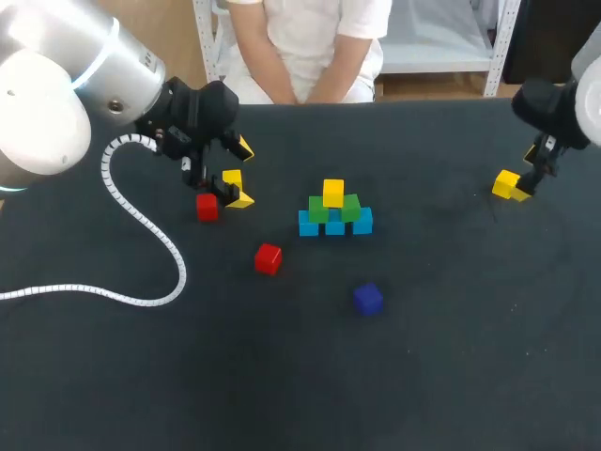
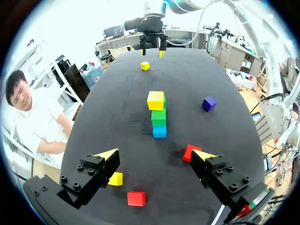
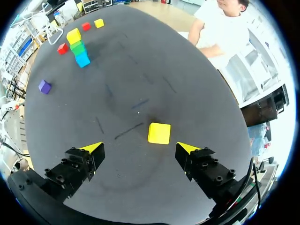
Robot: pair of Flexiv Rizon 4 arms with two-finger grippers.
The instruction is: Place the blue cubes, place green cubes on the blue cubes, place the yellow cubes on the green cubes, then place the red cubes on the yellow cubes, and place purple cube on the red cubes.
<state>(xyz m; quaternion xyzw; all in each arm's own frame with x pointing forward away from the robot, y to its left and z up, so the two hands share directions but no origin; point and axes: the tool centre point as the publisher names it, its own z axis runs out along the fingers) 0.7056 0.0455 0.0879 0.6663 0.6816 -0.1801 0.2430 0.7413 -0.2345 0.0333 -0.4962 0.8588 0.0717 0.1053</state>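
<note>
Blue cubes (image 1: 335, 225) stand three in a row at the middle of the table (image 1: 451, 376). Two green cubes (image 1: 349, 208) sit on them and one yellow cube (image 1: 333, 193) is on top, making a small pyramid. A second yellow cube (image 1: 232, 178) lies left of the stack, between the spread fingers of the left gripper (image 2: 157, 154). It is close beside one finger and not clamped. One red cube (image 1: 207, 207) lies just near of that gripper, and a second red cube (image 1: 268, 258) lies nearer and further right. The purple cube (image 1: 368, 299) lies alone, near of the stack. A third yellow cube (image 3: 159, 133) lies far right, just ahead of the right gripper (image 3: 140, 148), whose fingers stand wide apart. Bare tabletop stretches between the stack and the right gripper and across the near half. A white coiled cable (image 1: 181, 272) lies at the near left.
</note>
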